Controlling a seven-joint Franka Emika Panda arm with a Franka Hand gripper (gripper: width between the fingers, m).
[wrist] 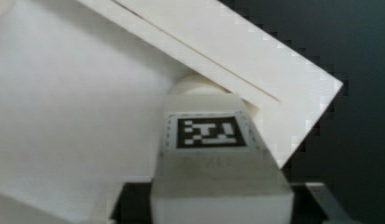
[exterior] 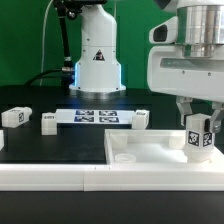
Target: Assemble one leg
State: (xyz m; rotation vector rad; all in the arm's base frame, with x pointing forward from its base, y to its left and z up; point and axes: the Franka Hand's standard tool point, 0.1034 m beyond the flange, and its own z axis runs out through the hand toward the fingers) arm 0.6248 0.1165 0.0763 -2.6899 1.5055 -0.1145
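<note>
Tabletop [exterior: 50, 145], black, matte; marker board [exterior: 97, 117], flat, white, tagged, lying mid-table toward the far edge; square panel [exterior: 150, 152], large, white, flat, by the near edge toward the exterior view's right corner, round socket [exterior: 123, 157] in one corner; small white blocks, three: first [exterior: 14, 117] at the edge on the exterior view's left; second [exterior: 48, 123] near it; third [exterior: 142, 119] just beside the marker board's end; white rail [exterior: 60, 178] along the near edge.

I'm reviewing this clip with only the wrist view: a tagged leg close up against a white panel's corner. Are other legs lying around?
Observer: Yes, three loose legs: two at the exterior view's left of the marker board, one at its right.
Operator: Any socket visible on the panel?
Observer: One round socket near the panel's end at the exterior view's left, apart from the leg that the gripper holds upright toward the right.
</note>
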